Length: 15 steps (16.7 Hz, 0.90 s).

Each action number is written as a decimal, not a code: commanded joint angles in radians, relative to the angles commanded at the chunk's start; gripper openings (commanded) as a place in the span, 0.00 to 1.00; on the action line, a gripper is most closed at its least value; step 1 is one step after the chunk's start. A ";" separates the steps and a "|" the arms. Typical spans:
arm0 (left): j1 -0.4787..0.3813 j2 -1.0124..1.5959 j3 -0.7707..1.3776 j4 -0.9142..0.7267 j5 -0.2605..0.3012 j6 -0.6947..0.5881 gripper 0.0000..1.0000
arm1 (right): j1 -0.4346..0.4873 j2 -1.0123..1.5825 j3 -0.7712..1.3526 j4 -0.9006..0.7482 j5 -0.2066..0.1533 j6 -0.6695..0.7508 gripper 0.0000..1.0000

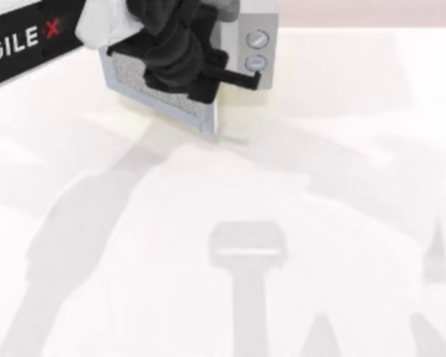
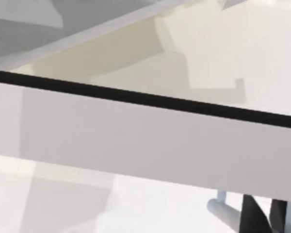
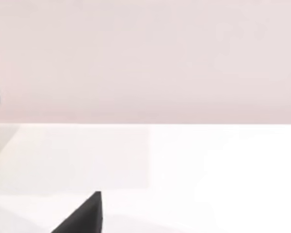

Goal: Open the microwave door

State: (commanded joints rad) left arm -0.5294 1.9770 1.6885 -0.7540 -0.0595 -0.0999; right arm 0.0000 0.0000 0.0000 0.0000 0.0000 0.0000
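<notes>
The light-grey microwave (image 1: 262, 18) stands at the table's far edge, left of centre, with two round knobs on its right panel. Its mesh-windowed microwave door (image 1: 126, 74) is swung partly out, its free edge nearest the table's middle. My left arm reaches over it from the upper left, and the left gripper (image 1: 217, 88) sits at that free edge. In the left wrist view the door (image 2: 145, 141) is a wide grey band, and the left gripper (image 2: 266, 218) is shut on the grey handle bar (image 2: 223, 211). The right gripper (image 3: 87, 218) is parked out of the top view.
A black link of my left arm, with AGILE lettering (image 1: 22, 41), shows at the far left. The white table (image 1: 320, 186) spreads out in front of the microwave, crossed only by arm shadows. A pink wall (image 3: 145, 58) rises behind the table's far edge.
</notes>
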 joint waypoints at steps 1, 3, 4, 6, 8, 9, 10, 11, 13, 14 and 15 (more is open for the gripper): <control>0.000 0.000 0.000 0.000 0.000 0.000 0.00 | 0.000 0.000 0.000 0.000 0.000 0.000 1.00; -0.005 0.002 -0.006 0.001 0.008 -0.001 0.00 | 0.000 0.000 0.000 0.000 0.000 0.000 1.00; -0.001 -0.005 -0.016 0.003 0.014 0.010 0.00 | 0.000 0.000 0.000 0.000 0.000 0.000 1.00; 0.012 -0.030 -0.047 0.013 0.034 0.051 0.00 | 0.000 0.000 0.000 0.000 0.000 0.000 1.00; 0.027 -0.061 -0.079 0.027 0.059 0.098 0.00 | 0.000 0.000 0.000 0.000 0.000 0.000 1.00; 0.033 -0.072 -0.094 0.031 0.069 0.117 0.00 | 0.000 0.000 0.000 0.000 0.000 0.000 1.00; 0.037 -0.078 -0.106 0.033 0.076 0.130 0.00 | 0.000 0.000 0.000 0.000 0.000 0.000 1.00; 0.038 -0.080 -0.110 0.033 0.078 0.134 0.00 | 0.000 0.000 0.000 0.000 0.000 0.000 1.00; 0.038 -0.080 -0.110 0.033 0.078 0.134 0.00 | 0.000 0.000 0.000 0.000 0.000 0.000 1.00; 0.038 -0.080 -0.110 0.033 0.078 0.134 0.00 | 0.000 0.000 0.000 0.000 0.000 0.000 1.00; 0.038 -0.080 -0.110 0.033 0.078 0.134 0.00 | 0.000 0.000 0.000 0.000 0.000 0.000 1.00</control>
State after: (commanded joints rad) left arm -0.4912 1.8974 1.5788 -0.7213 0.0183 0.0339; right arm 0.0000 0.0000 0.0000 0.0000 0.0000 0.0000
